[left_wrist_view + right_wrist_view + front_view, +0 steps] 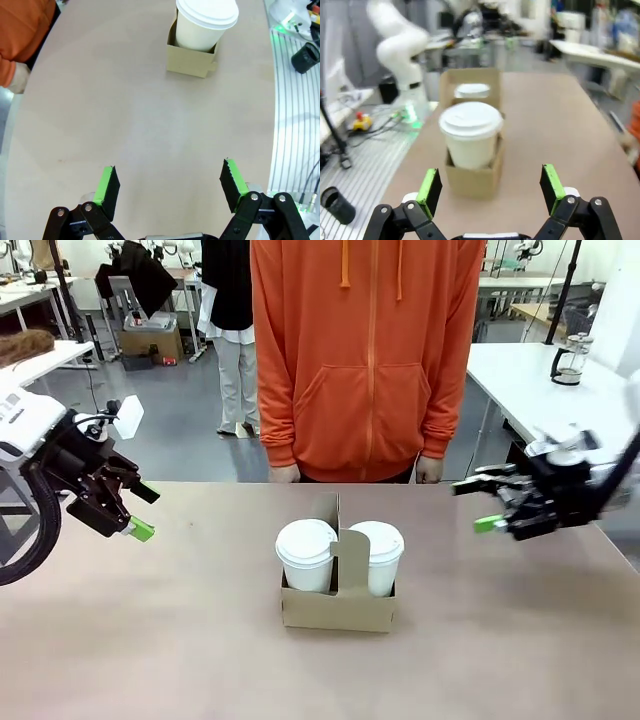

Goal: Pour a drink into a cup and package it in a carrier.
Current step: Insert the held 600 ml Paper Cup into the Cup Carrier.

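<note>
At the left, the left gripper (140, 512) hangs above the bench (150, 640) with its jaws spread wide and nothing between them; its green pads (107, 186) stand well apart over bare bench in the wrist view. In the middle of the bench sits the carrier (338, 608), a low cardboard box with an upright handle panel (349, 558) between two white lidded cups: the left cup (306, 554) and the right cup (377, 557), each seated in its own compartment. Both cups look already packed, so the task appears close to done. I judge the carrier to be light by itself but noticeably heavier and top-heavy with filled cups; thin cardboard will flex and crush if squeezed across its walls, and the paper cups are soft, with press-on lids that could pop under side pressure. The sound place to take hold is the stiff central panel near its cutout, gripped across its thin faces and kept upright so nothing slops. At the right, the right gripper (480, 504) hovers off the carrier's side, jaws fully spread and holding nothing, its pads (431, 189) framing the nearer cup from a distance. A person in an orange hoodie (365, 350) stands at the far edge.
</note>
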